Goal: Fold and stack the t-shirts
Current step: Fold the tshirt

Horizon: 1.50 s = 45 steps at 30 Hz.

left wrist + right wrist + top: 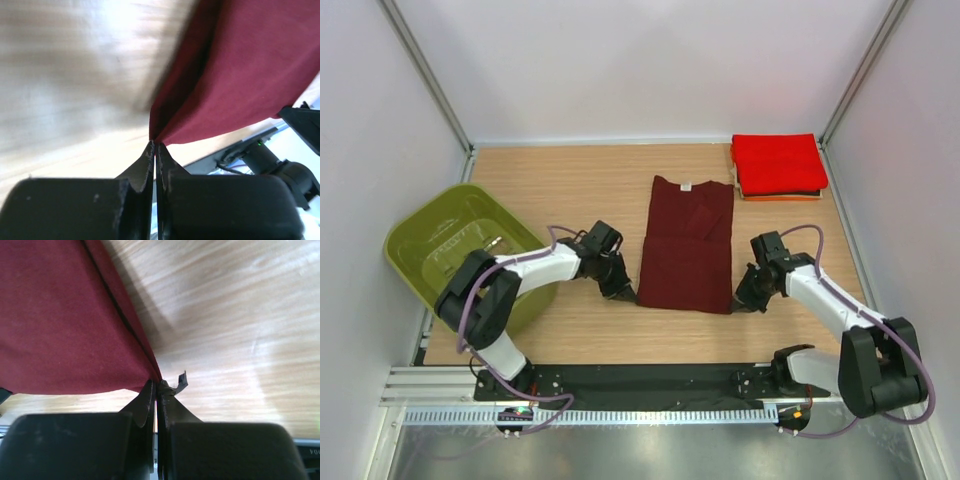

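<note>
left hand [155,146] fully closed, pinching the near-left corner of the maroon t-shirt [687,250] — right hand [158,385] likewise clamps its near-right corner. the shirt lies flat mid-desk [570,180]; the left wrist view is blurred.

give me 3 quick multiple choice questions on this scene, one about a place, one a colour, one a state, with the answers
1. Where on the table is the folded stack?
A. far right corner
B. near left corner
C. dead centre

2. What colour is the stack's top t-shirt?
A. orange
B. bright red
C. white

3. What are the left fingers doing?
A. standing wide open
B. shut on a near corner of the maroon t-shirt
C. shut on the folded stack

Answers:
1 A, the top view shows the stack in the far right corner.
2 B, red cloth lies over thinner dark and orange layers.
3 B, the left wrist view shows them closed with maroon cloth pinched at the tips.
</note>
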Each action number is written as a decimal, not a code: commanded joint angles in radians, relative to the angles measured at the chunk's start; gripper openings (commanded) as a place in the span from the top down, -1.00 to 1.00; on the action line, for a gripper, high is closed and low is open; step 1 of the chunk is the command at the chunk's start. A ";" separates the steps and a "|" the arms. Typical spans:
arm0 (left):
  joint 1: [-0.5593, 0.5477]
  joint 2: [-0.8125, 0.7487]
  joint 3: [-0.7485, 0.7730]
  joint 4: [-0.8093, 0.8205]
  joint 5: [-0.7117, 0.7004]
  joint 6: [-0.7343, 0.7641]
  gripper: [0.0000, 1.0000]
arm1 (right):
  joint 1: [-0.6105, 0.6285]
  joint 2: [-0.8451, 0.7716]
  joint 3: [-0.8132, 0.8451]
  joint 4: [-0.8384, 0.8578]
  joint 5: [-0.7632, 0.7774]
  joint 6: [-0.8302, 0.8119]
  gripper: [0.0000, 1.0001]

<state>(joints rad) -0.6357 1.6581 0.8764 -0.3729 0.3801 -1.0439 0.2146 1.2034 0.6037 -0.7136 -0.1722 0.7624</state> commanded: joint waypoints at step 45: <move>0.102 0.247 0.967 -0.397 -0.260 0.183 0.99 | -0.017 0.226 0.783 -0.212 0.234 -0.072 0.98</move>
<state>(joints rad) -0.5507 1.8893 1.7668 -0.8093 0.1326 -0.8852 0.2161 1.3933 1.3121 -0.9752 0.0246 0.7105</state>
